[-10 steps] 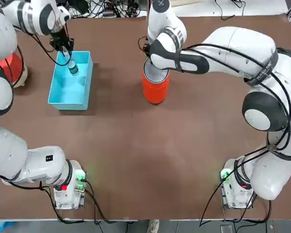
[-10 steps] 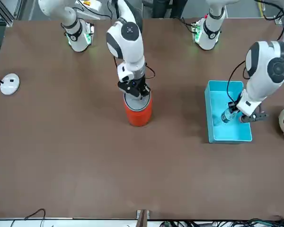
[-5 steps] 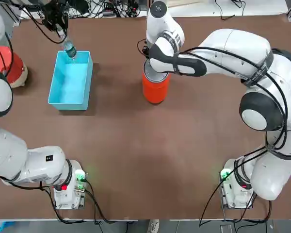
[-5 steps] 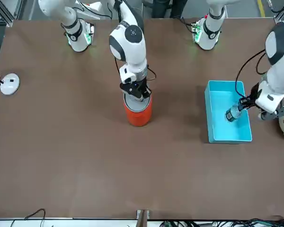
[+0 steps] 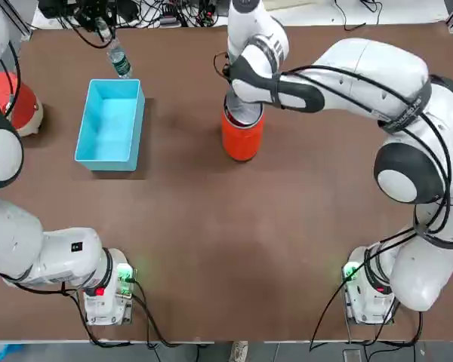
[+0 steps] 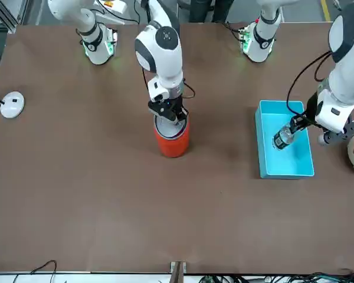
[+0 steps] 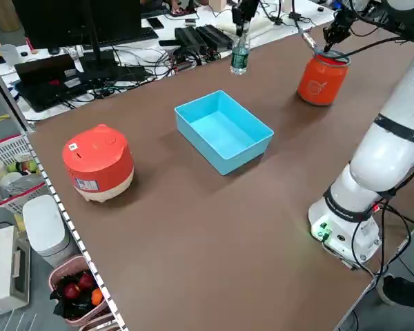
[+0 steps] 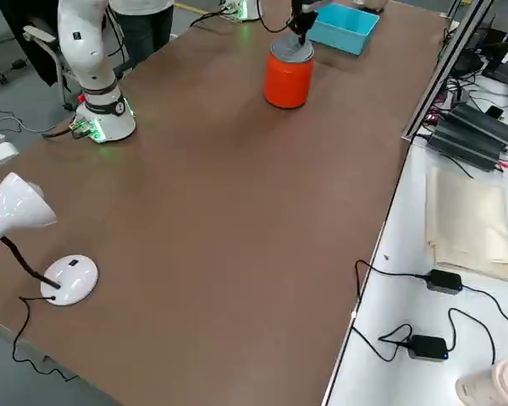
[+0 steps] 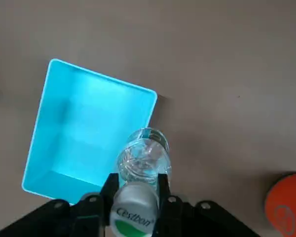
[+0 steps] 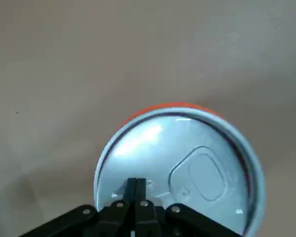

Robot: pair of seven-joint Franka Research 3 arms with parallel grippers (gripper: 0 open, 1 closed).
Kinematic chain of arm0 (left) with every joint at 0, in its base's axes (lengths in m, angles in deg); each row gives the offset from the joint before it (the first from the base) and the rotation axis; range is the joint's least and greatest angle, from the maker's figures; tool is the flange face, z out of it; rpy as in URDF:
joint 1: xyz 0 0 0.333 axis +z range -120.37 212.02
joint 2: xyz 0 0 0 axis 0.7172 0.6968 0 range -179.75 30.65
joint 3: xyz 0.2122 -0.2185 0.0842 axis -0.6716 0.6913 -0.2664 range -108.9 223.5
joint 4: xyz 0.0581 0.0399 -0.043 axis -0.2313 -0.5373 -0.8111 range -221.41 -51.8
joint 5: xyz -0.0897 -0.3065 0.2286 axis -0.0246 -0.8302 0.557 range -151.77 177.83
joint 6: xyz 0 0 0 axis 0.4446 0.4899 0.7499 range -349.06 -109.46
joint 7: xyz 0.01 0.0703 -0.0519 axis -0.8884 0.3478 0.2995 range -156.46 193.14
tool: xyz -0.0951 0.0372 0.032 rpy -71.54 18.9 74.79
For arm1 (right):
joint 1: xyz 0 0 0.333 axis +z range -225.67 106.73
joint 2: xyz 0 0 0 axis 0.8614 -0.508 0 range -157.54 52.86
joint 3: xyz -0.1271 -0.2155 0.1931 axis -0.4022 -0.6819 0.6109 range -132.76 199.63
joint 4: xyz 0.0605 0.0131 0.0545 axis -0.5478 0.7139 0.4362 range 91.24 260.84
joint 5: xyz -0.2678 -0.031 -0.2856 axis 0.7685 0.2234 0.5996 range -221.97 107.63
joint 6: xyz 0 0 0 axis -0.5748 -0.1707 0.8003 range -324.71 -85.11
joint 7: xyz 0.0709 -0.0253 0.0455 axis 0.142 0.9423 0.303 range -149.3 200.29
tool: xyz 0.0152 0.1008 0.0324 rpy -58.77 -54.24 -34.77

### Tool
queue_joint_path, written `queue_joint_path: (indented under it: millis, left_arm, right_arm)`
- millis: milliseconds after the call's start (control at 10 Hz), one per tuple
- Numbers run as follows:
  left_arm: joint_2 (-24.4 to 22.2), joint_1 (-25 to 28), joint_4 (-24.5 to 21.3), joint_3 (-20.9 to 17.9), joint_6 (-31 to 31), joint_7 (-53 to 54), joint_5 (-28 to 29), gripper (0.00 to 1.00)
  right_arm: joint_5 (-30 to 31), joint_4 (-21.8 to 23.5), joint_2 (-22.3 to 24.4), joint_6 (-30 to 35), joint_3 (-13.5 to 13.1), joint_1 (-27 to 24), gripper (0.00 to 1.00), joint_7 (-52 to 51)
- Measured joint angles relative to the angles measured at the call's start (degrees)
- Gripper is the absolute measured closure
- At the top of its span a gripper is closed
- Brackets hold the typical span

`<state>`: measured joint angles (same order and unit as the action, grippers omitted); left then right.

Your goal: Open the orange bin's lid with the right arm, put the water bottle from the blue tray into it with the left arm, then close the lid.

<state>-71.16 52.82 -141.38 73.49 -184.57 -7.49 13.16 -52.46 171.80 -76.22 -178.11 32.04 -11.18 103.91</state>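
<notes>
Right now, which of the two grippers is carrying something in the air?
The left gripper: it holds the water bottle lifted above the blue tray. The right gripper stays at the orange bin's lid.

Quick count: two robot arms, the left arm (image 5: 4, 143) and the right arm (image 5: 377, 83). One orange bin (image 5: 241, 137), one lid (image 10: 180, 160), one water bottle (image 5: 118, 62), one blue tray (image 5: 88, 143). One red-and-white cooker (image 7: 98, 162) too, and one white desk lamp.

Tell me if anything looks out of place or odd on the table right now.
Nothing is spilled or damaged. One mismatch: the left gripper already holds the water bottle in the air above the blue tray, while the lid still covers the orange bin, with the right gripper shut at its edge.
</notes>
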Motion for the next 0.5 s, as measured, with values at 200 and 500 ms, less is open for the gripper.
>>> queue_joint_path:
  millis: [200, 500]
  left_arm:
    - [0.02, -0.1, 2.22, 0.95, 0.92, -3.48, -1.52, 0.63]
    - [0.36, -1.01, 5.37, 3.0, 2.01, -11.44, -4.21, 0.63]
  right_arm:
    - [0.01, -3.19, 2.64, 6.34, -0.52, -1.48, 0.99, -1.46]
    - [0.02, -8.27, 5.8, 18.76, -0.77, -5.62, 0.99, -6.86]
